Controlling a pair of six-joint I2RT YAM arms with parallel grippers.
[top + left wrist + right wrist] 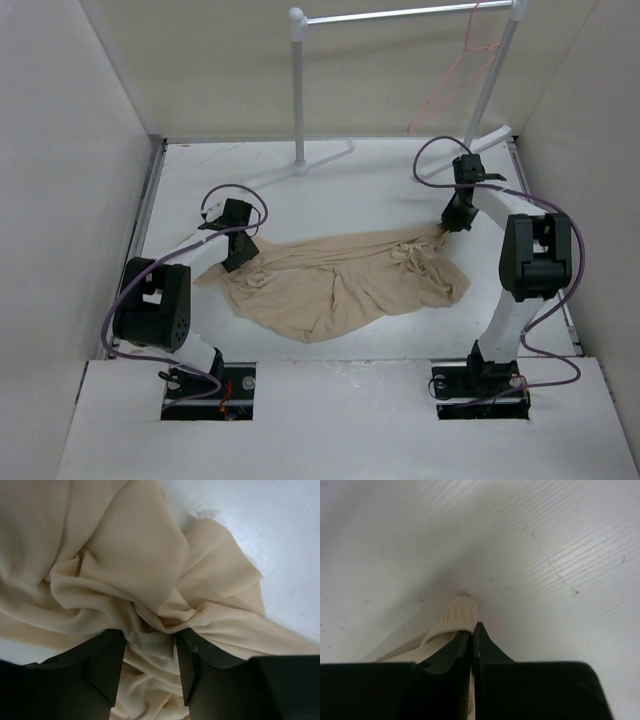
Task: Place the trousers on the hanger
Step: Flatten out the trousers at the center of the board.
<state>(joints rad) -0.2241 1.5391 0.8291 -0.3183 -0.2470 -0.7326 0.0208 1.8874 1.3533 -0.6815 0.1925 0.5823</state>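
Note:
The tan trousers (340,280) lie crumpled across the middle of the table. My left gripper (238,260) is down on their left edge. In the left wrist view its jaws (150,652) stand a little apart, closing on a bunched wad of trousers (125,565), with folds radiating from the grip. My right gripper (452,222) is at the trousers' far right corner. Its jaws (474,630) are pressed together on a ribbed band of the trousers (457,612), low over the table. The pink wire hanger (455,80) hangs from the rack bar at the back right, apart from both grippers.
A white tubular rack (298,90) with a metal bar (400,15) stands at the back, with its feet on the table. White walls close in the table on the left, right and back. Purple cables loop over both arms.

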